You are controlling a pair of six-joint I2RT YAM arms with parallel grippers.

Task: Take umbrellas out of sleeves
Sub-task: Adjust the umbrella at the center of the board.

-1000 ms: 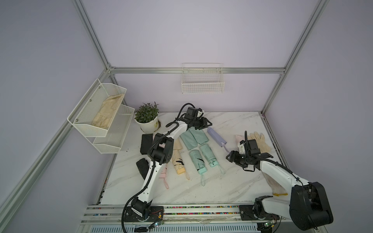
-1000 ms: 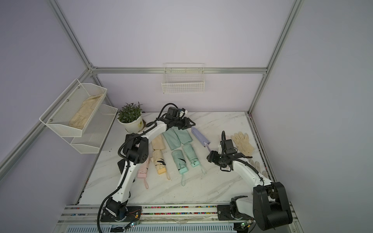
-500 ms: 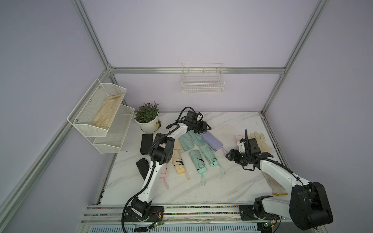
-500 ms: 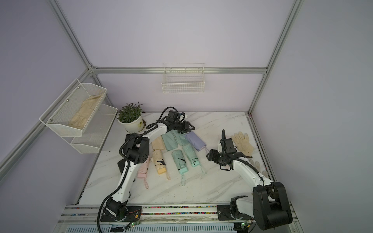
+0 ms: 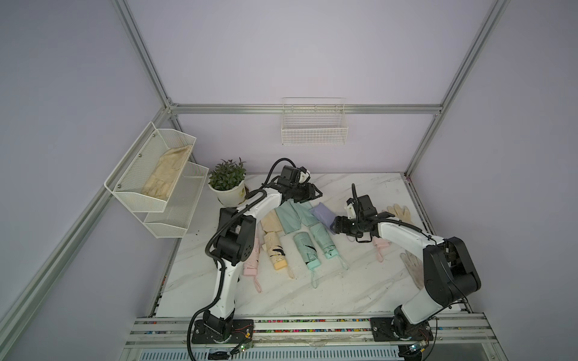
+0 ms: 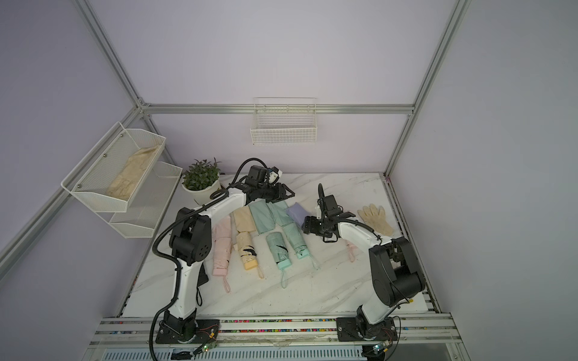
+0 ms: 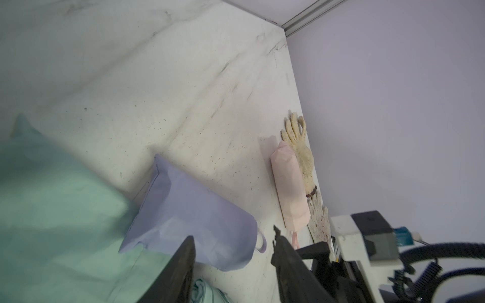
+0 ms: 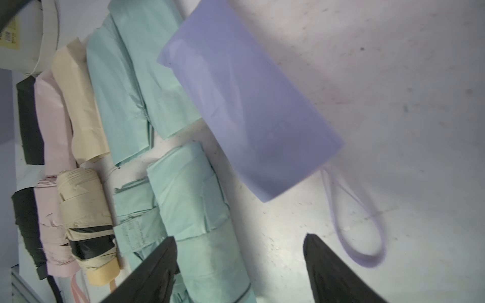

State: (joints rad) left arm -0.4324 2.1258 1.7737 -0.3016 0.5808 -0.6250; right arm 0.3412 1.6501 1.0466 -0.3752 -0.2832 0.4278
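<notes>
- Working on the lilac soft fabric sleeve [image 5: 322,214], which lies on the white marble tabletop [image 5: 312,290] between the two grippers and overlaps the edge of the flat, emptied mint green fabric sleeves [image 5: 294,215].
- Looks puffed and full in both wrist views, with a thin lilac wrist loop [image 8: 367,246] trailing from its open end. Probably holds the lilac umbrella inside, though no handle shows.
- Shows the right gripper [image 8: 239,237] spread wide and empty, low over the table at that open end, near the loop.
- Shows the left gripper [image 7: 232,236] parted too, with nothing between its fingers, hovering above the sleeve's closed end.
- Reads as the set-up for a pull, with neither end gripped yet.
- Calls next for pinching the loose fabric at the closed end with the left gripper, closing the right on the loop or handle, then drawing the two apart along the sleeve's length.
- Needs a pinch on fabric only, not the umbrella within, and no dragging of the mint sleeves underneath.
- Further out, finds the bare mint green folded umbrellas [image 5: 308,253] and the yellow folded umbrella [image 6: 247,253] already done.
- Leaves a smooth pale pink fabric roll [image 7: 288,189] beside the cream knitted work glove [image 7: 299,147], judged to be another sleeve waiting.
</notes>
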